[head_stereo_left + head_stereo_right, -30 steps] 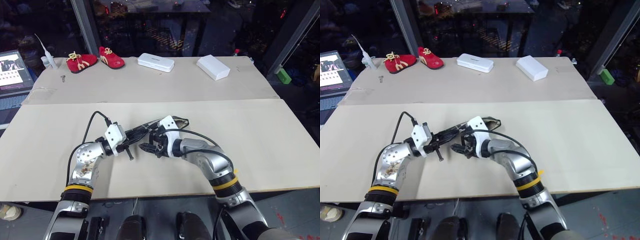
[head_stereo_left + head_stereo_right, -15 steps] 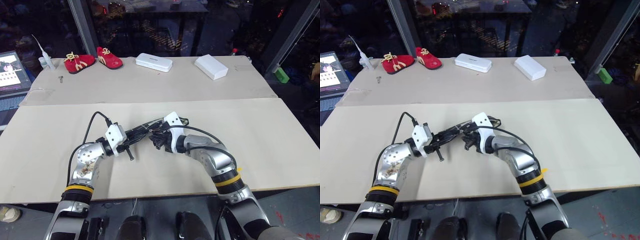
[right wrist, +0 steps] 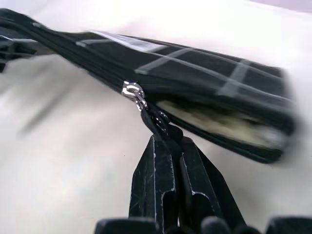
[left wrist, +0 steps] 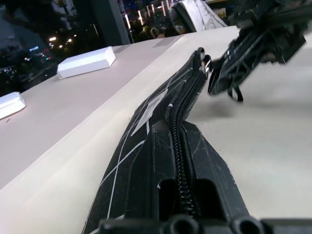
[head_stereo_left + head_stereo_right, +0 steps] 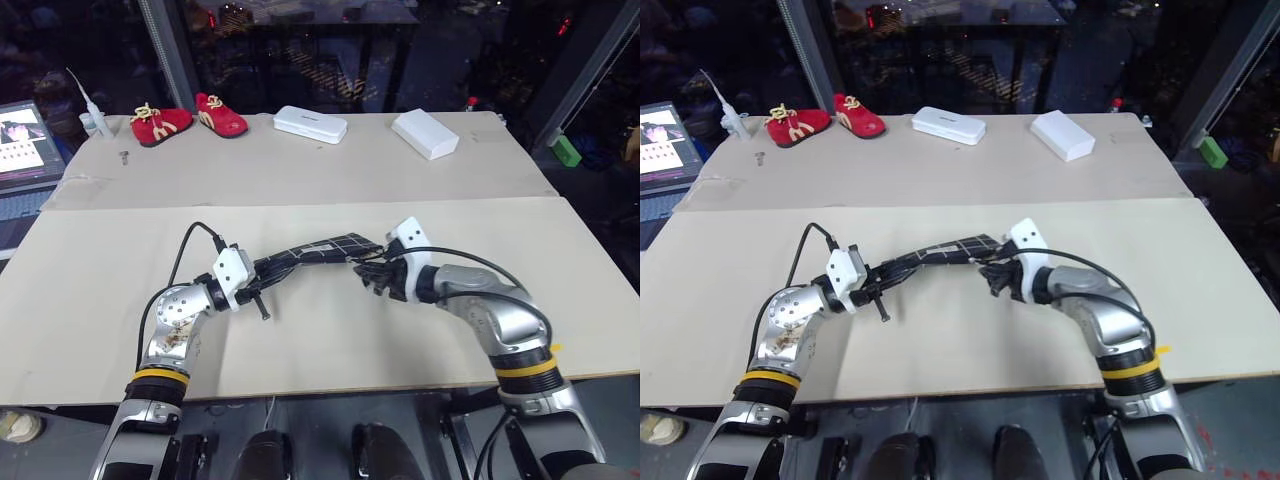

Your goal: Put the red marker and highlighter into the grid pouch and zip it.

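Observation:
The grid pouch [image 5: 322,248], black with thin white lines, hangs stretched between my two grippers just above the near board. My left gripper [image 5: 266,271] is shut on the pouch's left end, with the zipper running out between its fingers [image 4: 207,170]. At the pouch's right end my right gripper [image 5: 373,271] is shut on the black pull strap [image 3: 158,121] below the silver slider [image 3: 131,90]. Right of the slider the zipper gapes, and something pale shows inside [image 3: 214,121]; I cannot tell what it is. The red marker and the highlighter are hidden.
On the far board lie the red toy shoes [image 5: 190,118], two white boxes [image 5: 311,124] [image 5: 426,133] and a small dropper bottle [image 5: 92,118]. A laptop [image 5: 25,150] sits at the far left and a green block [image 5: 566,150] beyond the table's right corner.
My right gripper has shut on the pull strap and swung to the right along the pouch, from its middle to its right end. The left gripper has held still.

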Robot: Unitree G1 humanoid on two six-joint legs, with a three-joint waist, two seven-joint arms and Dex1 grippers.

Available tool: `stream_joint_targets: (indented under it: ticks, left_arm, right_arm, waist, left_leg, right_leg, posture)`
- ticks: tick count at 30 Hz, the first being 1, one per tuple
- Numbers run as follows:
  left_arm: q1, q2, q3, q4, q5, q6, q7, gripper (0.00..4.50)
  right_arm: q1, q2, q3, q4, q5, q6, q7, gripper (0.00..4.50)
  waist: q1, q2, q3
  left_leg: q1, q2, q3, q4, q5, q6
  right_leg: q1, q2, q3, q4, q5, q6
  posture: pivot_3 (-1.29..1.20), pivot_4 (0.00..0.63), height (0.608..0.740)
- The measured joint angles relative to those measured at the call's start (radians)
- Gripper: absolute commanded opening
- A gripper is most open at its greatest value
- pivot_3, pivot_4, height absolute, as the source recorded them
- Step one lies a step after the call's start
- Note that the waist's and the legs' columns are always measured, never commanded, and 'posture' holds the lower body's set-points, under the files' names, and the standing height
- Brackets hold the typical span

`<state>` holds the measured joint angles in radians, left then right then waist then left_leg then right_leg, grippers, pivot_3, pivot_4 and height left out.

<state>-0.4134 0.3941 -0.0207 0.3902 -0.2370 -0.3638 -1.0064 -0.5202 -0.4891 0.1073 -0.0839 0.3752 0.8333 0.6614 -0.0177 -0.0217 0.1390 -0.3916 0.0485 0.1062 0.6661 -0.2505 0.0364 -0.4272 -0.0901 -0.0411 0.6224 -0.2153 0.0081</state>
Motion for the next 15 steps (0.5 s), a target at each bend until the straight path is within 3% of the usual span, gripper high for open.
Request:
stream_joint_targets:
  ticks: [15]
  left_arm:
    - [0.014, 0.001, 0.000, -0.007, 0.000, 0.000, 0.002, 0.00]
  right_arm:
    - [0.001, -0.074, -0.042, 0.108, -0.028, -0.079, 0.046, 0.04]
  waist:
    - [0.005, 0.000, 0.000]
  left_leg:
    - [0.000, 0.000, 0.001, 0.000, 0.000, 0.000]
  right_leg:
    - [0.001, -0.001, 0.001, 0.000, 0.000, 0.000]
  posture:
    - [0.00, 0.150, 0.740]
